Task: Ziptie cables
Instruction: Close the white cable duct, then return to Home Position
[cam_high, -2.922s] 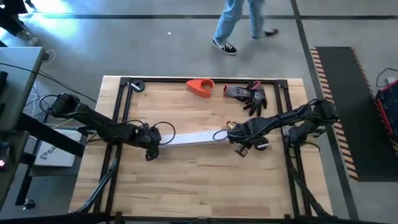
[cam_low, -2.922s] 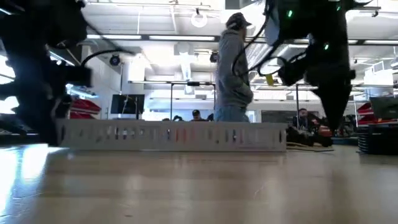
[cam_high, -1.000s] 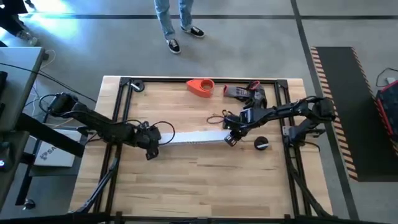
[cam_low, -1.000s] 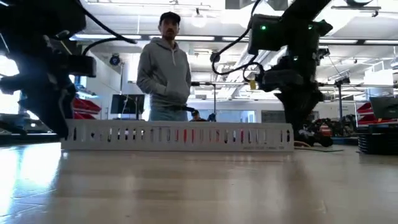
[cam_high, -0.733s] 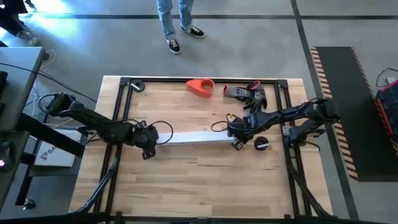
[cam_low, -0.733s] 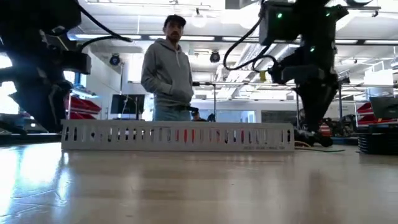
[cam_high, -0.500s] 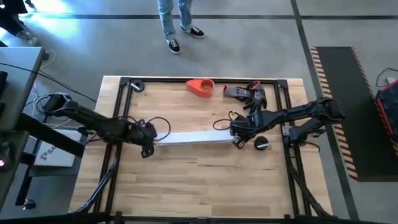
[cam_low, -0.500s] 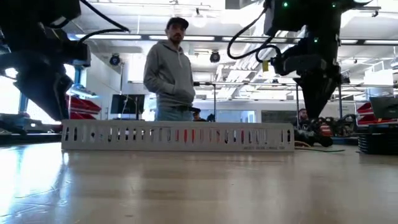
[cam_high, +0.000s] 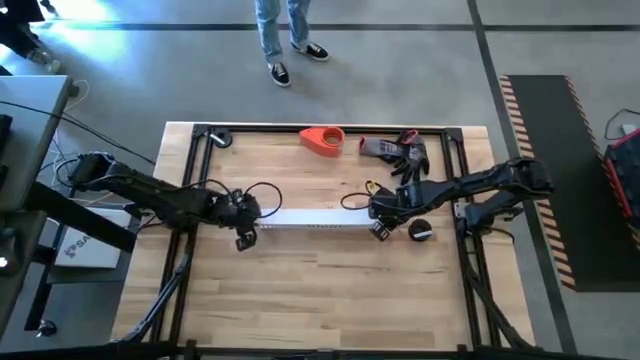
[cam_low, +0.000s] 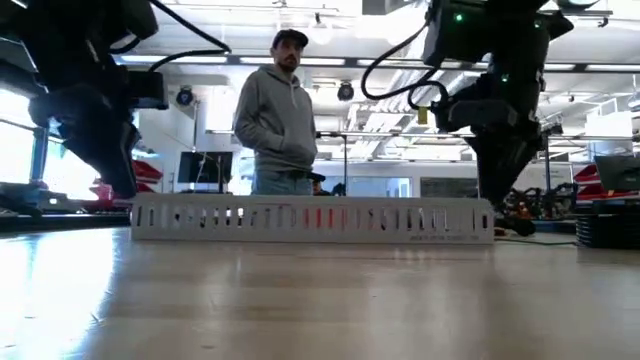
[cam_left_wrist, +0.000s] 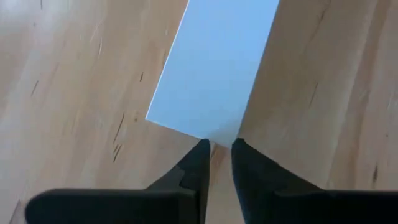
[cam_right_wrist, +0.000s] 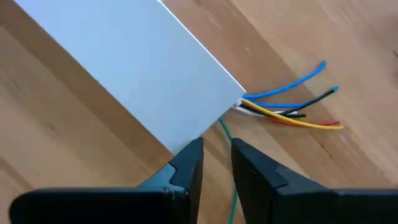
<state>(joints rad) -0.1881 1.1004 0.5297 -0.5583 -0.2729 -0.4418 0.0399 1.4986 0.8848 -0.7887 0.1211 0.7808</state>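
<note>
Flanking the white channel (cam_high: 315, 221), our left gripper (cam_left_wrist: 215, 163) and right gripper (cam_right_wrist: 215, 163) sit nearly closed, seemingly empty; the cables (cam_right_wrist: 292, 107) look light and floppy, so we'd pinch mid-bundle.

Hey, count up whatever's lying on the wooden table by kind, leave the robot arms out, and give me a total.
White slotted channel: 1
Cable bundle: 1
Orange object: 1
Dark glove pile: 1
Small round black items: 2
Total: 6
</note>
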